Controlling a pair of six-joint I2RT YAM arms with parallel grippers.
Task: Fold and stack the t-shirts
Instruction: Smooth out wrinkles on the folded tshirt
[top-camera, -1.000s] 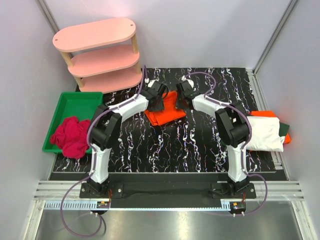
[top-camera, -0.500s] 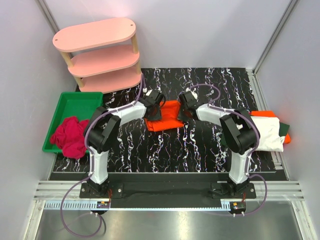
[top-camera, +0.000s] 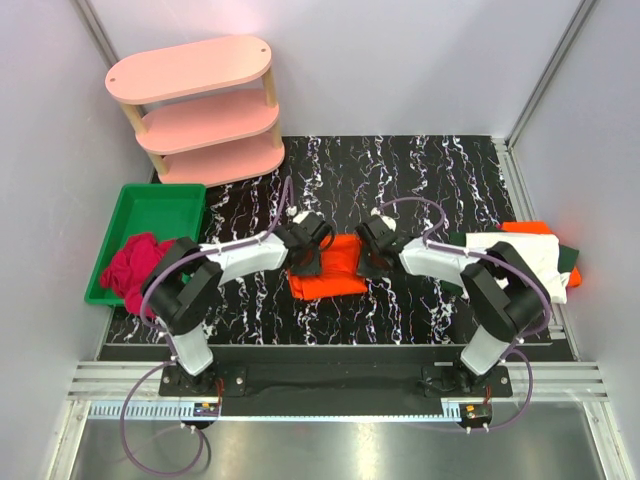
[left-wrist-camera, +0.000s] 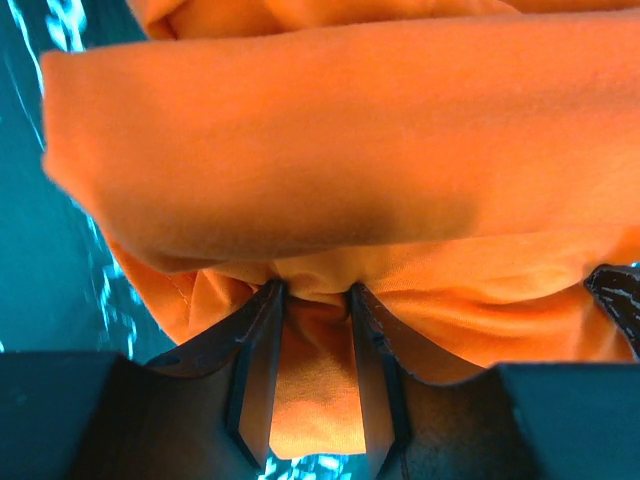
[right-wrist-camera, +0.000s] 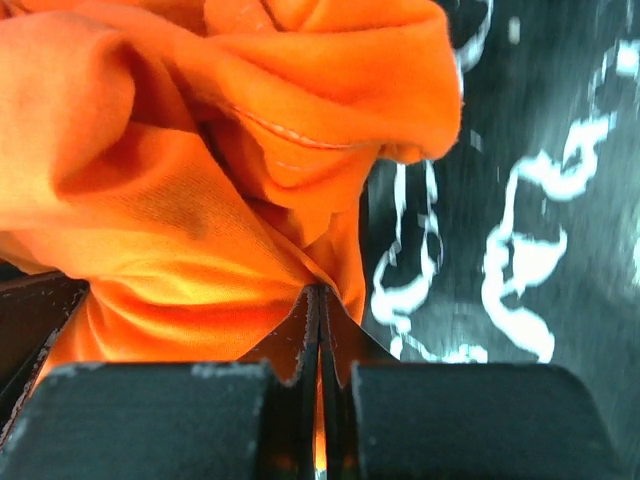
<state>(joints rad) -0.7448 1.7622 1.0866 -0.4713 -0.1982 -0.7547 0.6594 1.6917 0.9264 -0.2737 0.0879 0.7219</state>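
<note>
Orange t-shirt, pinched by the left gripper and right gripper, has slid from level with the green tray's far half to its near half, so the fold seems underway; only the wrist views show both jaws clamped, the left's on a thicker wad.

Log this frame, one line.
step: fold | left gripper: shut on orange shirt | right gripper: shut on orange shirt | white shirt: folded, at right
</note>
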